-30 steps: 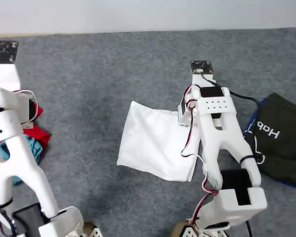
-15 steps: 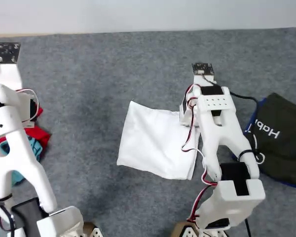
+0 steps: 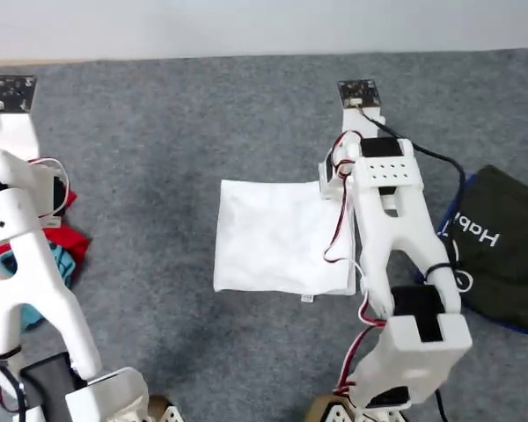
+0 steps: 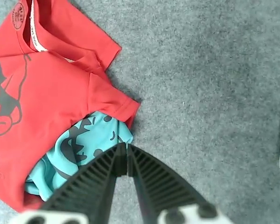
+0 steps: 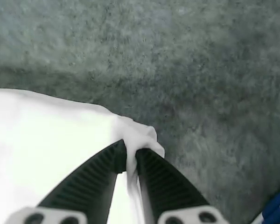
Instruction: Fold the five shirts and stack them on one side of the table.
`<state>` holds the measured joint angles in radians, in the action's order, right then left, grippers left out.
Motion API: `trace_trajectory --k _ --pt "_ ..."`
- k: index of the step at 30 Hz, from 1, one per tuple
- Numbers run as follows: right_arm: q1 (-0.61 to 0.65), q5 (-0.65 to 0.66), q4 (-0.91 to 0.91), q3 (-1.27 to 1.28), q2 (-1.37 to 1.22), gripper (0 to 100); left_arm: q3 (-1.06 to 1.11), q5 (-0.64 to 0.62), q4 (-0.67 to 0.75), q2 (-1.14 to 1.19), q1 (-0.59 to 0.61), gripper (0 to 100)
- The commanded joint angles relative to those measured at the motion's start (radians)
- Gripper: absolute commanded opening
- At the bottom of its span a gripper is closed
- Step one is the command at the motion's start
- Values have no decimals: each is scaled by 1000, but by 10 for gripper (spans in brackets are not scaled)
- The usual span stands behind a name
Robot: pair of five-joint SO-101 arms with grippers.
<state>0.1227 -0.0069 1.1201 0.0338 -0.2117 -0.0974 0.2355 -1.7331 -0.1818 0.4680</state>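
- Right gripper (image 5: 129,157): jaws closed on a bunched corner of the white shirt (image 5: 46,140), with the fabric pinched between the fingertips.
- White shirt (image 3: 277,237): lies flat as a rough rectangle at the middle of the grey table (image 3: 158,132). The held corner is the far one on the right arm's side.
- Right arm (image 3: 387,229): extends over the shirt's right edge and hides that edge in the high view.
- Dark shirt (image 3: 502,237): lies at the table's right edge, apart from the white shirt, on a blue garment (image 3: 449,221) of which a thin border shows.
- Left gripper (image 4: 122,154): jaws pressed together with nothing seen between them. The tips are over the edge of the teal shirt (image 4: 88,140); contact with the fabric cannot be told.
- Red shirt (image 4: 46,79): spread unfolded at the table's left edge, lying over the crumpled teal shirt, which shows from under its hem.
- Left arm (image 3: 26,264): covers part of this heap in the high view.
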Motion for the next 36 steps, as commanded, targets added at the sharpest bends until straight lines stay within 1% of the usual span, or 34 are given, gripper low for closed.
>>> trace_trajectory --k 1,5,10,12,15,19,21,24,25,27,29,32,36 --pt "-13 20 -44 -61 -27 10 -2 0 -20 -3 5 6" --pt "-18 21 -48 -63 -74 28 -2 0 -20 -3 5 6" --pt "-12 12 10 -127 -33 189 -2 0 -20 -3 5 6" --pt "-4 12 51 -175 -4 216 -2 0 -20 -3 5 6" --pt "24 17 120 -226 48 216 -2 0 -20 -3 5 6" --pt "65 20 213 -229 96 210 -2 0 -20 -3 6 6" --pt "77 20 252 -227 88 162 -2 0 -20 -3 6 6" --pt "74 20 259 -227 42 23 -2 0 -20 -3 6 6" --pt "68 28 245 -229 19 2 -2 0 -20 -3 6 6" --pt "48 46 219 -229 -31 24 -2 0 -20 -3 6 6" --pt "31 49 154 -230 -88 8 -2 0 -20 -3 6 6" --pt "10 52 53 -232 -189 10 -2 0 -20 -3 6 6" --pt "5 104 -50 -233 -305 10 -2 0 -20 -8 6 6"
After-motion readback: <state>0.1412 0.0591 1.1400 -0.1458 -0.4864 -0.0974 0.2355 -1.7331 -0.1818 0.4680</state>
